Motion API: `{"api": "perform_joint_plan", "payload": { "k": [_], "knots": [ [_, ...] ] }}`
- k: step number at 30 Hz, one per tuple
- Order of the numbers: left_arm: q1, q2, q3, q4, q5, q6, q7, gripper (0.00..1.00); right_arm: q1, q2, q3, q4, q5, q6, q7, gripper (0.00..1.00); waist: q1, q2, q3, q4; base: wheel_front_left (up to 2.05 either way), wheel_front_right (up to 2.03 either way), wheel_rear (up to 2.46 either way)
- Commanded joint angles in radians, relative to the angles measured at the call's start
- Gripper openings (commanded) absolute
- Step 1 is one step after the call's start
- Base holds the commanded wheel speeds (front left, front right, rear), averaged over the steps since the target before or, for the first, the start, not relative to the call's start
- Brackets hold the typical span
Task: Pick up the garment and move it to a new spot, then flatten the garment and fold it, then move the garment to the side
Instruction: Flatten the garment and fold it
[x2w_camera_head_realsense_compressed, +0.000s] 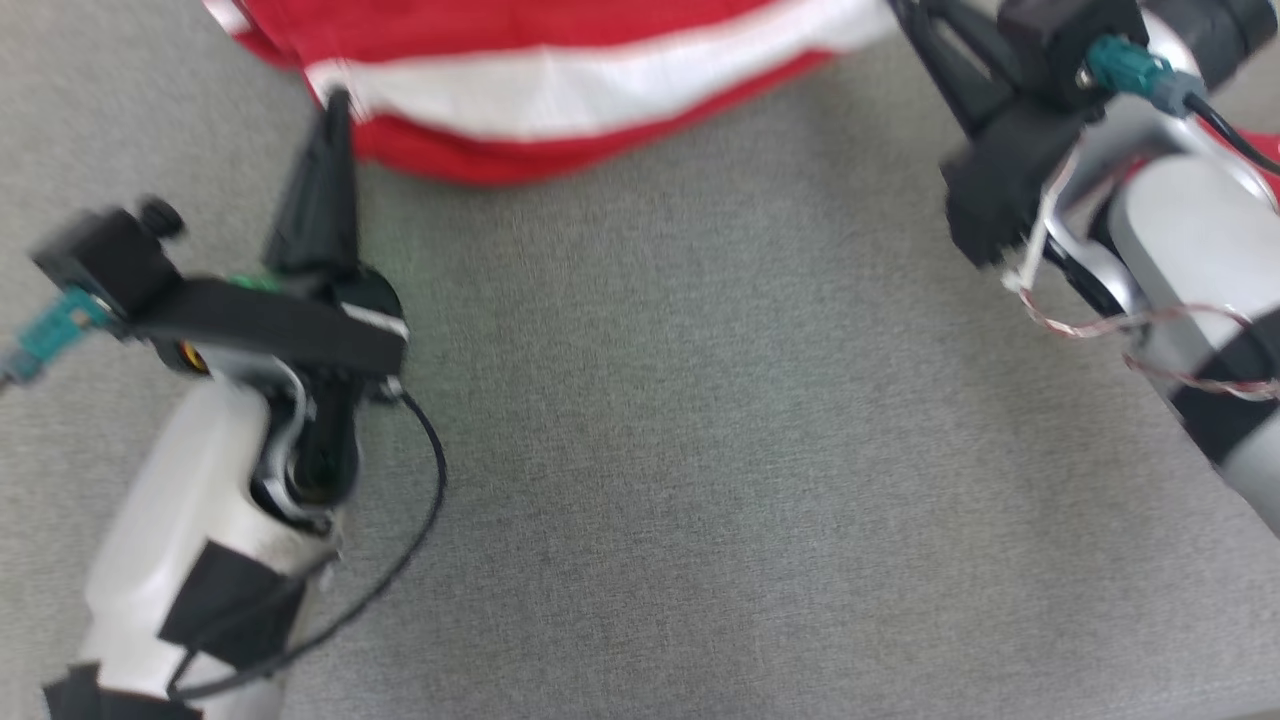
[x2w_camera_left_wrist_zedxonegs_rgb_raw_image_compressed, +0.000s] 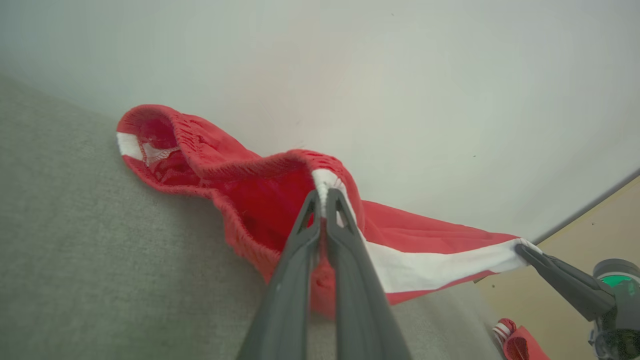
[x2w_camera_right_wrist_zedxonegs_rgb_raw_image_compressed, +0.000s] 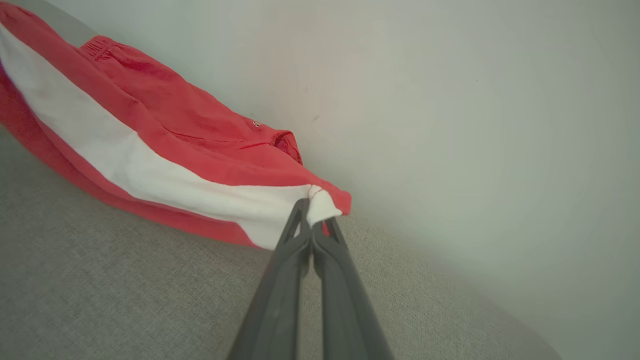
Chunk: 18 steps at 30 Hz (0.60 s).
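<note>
The garment (x2w_camera_head_realsense_compressed: 560, 85) is a pair of red shorts with a broad white side stripe, stretched across the far part of the grey cloth table. My left gripper (x2w_camera_head_realsense_compressed: 338, 100) is shut on its elastic waistband (x2w_camera_left_wrist_zedxonegs_rgb_raw_image_compressed: 325, 182) at the white stripe. My right gripper (x2w_camera_right_wrist_zedxonegs_rgb_raw_image_compressed: 315, 205) is shut on the white corner of the leg hem (x2w_camera_right_wrist_zedxonegs_rgb_raw_image_compressed: 322, 202); in the left wrist view the right gripper (x2w_camera_left_wrist_zedxonegs_rgb_raw_image_compressed: 522, 247) holds that far end. The cloth hangs between the two grips with its lower edge sagging toward the table.
The grey fabric table surface (x2w_camera_head_realsense_compressed: 700, 450) spreads wide in front of both arms. A pale wall (x2w_camera_right_wrist_zedxonegs_rgb_raw_image_compressed: 475, 125) rises close behind the garment. Beyond the table's edge lies tan floor (x2w_camera_left_wrist_zedxonegs_rgb_raw_image_compressed: 575, 260), and a second red and white cloth (x2w_camera_left_wrist_zedxonegs_rgb_raw_image_compressed: 517, 342) lies on the right side of the table.
</note>
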Motion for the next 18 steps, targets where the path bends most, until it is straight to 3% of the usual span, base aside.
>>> {"api": "perform_joint_plan", "payload": {
  "k": [1,10,18],
  "knots": [
    [0.032,0.004,-0.015,0.003,-0.018,-0.002,-0.002,0.0,0.03,-0.03,0.018,-0.02,0.038,-0.003,0.022,0.0,0.0002,0.0001,-0.07,0.003,0.0,0.0,0.0],
    [0.224,0.002,-0.078,-0.008,-0.09,-0.002,-0.003,0.0,0.208,-0.194,0.12,-0.169,0.262,-0.003,0.181,0.0,0.0002,0.0001,-0.211,0.009,0.0,0.0,0.0],
    [0.425,0.02,-0.126,-0.09,-0.194,-0.002,-0.003,0.0,0.417,-0.29,0.073,-0.269,0.46,-0.003,0.331,0.0,0.0002,0.0001,-0.323,0.025,0.0,0.0,0.0]
  ]
}}
